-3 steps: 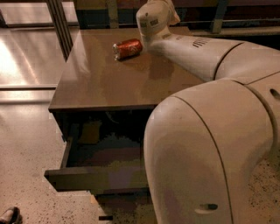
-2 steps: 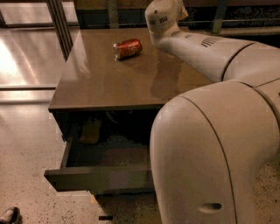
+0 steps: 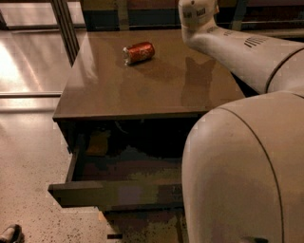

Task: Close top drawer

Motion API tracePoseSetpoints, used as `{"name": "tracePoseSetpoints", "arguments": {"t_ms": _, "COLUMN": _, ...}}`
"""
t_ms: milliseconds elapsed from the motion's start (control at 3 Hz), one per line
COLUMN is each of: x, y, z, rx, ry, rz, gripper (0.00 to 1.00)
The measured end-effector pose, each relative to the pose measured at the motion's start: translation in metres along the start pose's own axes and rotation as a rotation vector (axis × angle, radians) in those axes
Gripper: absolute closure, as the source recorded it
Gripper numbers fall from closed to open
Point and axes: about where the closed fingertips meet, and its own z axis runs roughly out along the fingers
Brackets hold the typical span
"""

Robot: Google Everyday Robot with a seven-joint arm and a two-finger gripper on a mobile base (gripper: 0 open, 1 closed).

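The top drawer [image 3: 114, 192] stands pulled well out of the brown-topped cabinet [image 3: 142, 90]. Its flat dark front panel faces the floor side, near the bottom of the view. Inside the drawer a yellowish item [image 3: 98, 142] lies at the back left. My white arm [image 3: 237, 47] reaches over the cabinet's right side and ends at a joint [image 3: 197, 13] at the top edge. My gripper is out of view beyond that edge. The arm's large near segment [image 3: 242, 175] hides the drawer's right end.
A red soda can [image 3: 139, 52] lies on its side at the back of the cabinet top. Polished floor [image 3: 28, 142] stretches to the left. A dark railing post [image 3: 64, 26] stands behind the cabinet at the left. A small dark object [image 3: 10, 233] sits at the bottom left corner.
My arm's far joint has swung to the right and up along the back of the cabinet top. The drawer and the can have not moved.
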Motion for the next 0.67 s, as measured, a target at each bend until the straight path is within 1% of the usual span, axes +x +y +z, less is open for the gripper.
{"name": "tracePoseSetpoints", "arguments": {"t_ms": 333, "x": 0.0118, "y": 0.0017, "z": -0.0077, "rx": -0.002, "ry": -0.09, "rz": 0.048, "gripper": 0.0}}
{"name": "tracePoseSetpoints", "arguments": {"t_ms": 667, "x": 0.013, "y": 0.0033, "z": -0.0169, "rx": 0.001, "ry": -0.194, "rz": 0.106, "gripper": 0.0}}
